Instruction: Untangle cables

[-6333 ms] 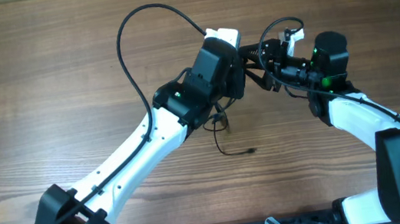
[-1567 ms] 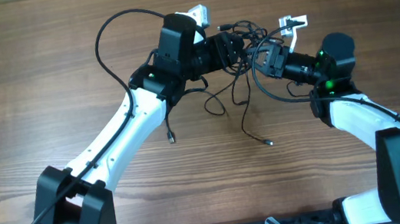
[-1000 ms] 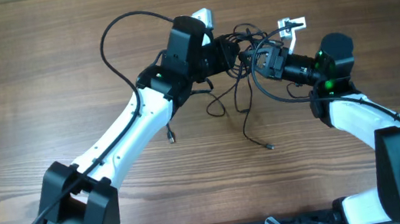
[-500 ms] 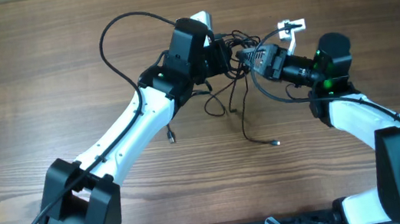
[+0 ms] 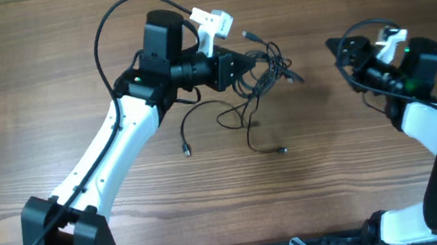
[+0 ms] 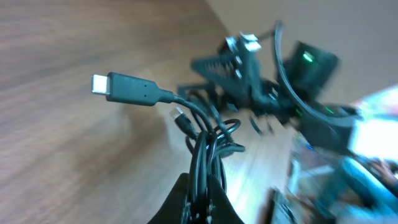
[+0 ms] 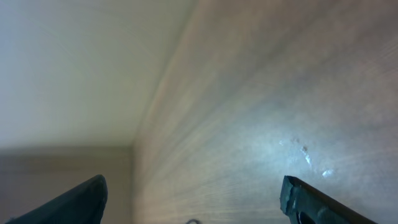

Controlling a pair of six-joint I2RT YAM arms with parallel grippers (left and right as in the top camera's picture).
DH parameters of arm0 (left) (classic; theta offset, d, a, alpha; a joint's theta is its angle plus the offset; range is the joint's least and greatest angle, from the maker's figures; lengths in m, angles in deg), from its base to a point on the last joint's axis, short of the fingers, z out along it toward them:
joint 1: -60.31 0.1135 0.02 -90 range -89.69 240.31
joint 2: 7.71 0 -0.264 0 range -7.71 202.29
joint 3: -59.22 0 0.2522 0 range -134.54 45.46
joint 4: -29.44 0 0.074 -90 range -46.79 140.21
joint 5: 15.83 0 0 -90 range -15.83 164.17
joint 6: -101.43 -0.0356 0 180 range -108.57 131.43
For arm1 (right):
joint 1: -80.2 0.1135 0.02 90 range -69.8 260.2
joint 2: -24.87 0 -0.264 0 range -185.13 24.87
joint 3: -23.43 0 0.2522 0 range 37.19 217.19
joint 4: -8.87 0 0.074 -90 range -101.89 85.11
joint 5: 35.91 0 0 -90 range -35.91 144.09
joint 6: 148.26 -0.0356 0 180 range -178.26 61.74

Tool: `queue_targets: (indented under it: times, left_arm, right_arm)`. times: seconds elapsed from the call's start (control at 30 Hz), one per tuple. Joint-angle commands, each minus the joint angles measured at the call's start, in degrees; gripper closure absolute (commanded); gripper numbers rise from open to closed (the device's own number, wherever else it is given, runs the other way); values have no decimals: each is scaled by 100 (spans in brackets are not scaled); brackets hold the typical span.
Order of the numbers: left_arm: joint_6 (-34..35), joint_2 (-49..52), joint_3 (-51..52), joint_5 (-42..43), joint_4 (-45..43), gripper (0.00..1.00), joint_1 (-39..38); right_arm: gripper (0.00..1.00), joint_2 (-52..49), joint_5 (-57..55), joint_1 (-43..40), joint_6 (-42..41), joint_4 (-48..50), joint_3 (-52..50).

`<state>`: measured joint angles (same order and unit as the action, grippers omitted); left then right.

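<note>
The left tool (image 5: 237, 68) is clenched on the thin black cables with small plug ends (image 5: 267, 72), which sit in a knot at about 2 o'clock from the middle of the brown wooden tabletop (image 5: 41, 61). From the knot, loose strands trail over the wood toward 6 and 7 o'clock. In the left wrist view a silver-tipped plug (image 6: 124, 89) juts toward 10 o'clock. The right tool (image 5: 343, 52) is at 3 o'clock from the knot, well apart and released, its fingers (image 7: 311, 200) spread wide.
</note>
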<state>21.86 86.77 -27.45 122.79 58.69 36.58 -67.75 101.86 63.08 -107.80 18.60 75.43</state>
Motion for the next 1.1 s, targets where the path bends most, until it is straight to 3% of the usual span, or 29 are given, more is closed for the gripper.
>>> queue_targets:
  times: [0.0, 0.13, 0.23, 0.3, 0.53, 0.63, 0.77, 0.9, 1.07]
  left_arm:
    - [-426, -125, 13, 597, 70, 96, 122]
    - [-426, -103, 13, -306, 96, 96, 79]
    - [-463, -55, 15, -702, 264, 96, -118]
    - [-872, -11, 15, -743, 308, 96, -334]
    - [-1174, 28, 15, -1314, 348, 96, -807]
    - [-1174, 31, 15, -1165, 389, 96, -868]
    - [-1368, 31, 15, -1270, 466, 96, -944]
    - [-1379, 31, 15, -2522, 472, 96, -931]
    - [-1626, 31, 15, -3141, 470, 96, -933]
  right_arm:
    - [11, 22, 2138, -66, 702, 789, 28]
    - [19, 24, 3333, 195, 859, 2083, 28]
    - [23, 26, 3460, 627, 249, 3143, 28]
    - [26, 26, 3364, 916, 94, 3434, 28]
    - [24, 22, 3008, 1296, -525, 2787, 28]
    - [14, 22, 2656, 1300, -1207, 2883, 28]
    - [15, 22, 3117, 1307, -1545, 2933, 28]
    - [15, 22, 3720, 1346, -1517, 2933, 28]
    - [15, 22, 3713, 1349, -1497, 2806, 26]
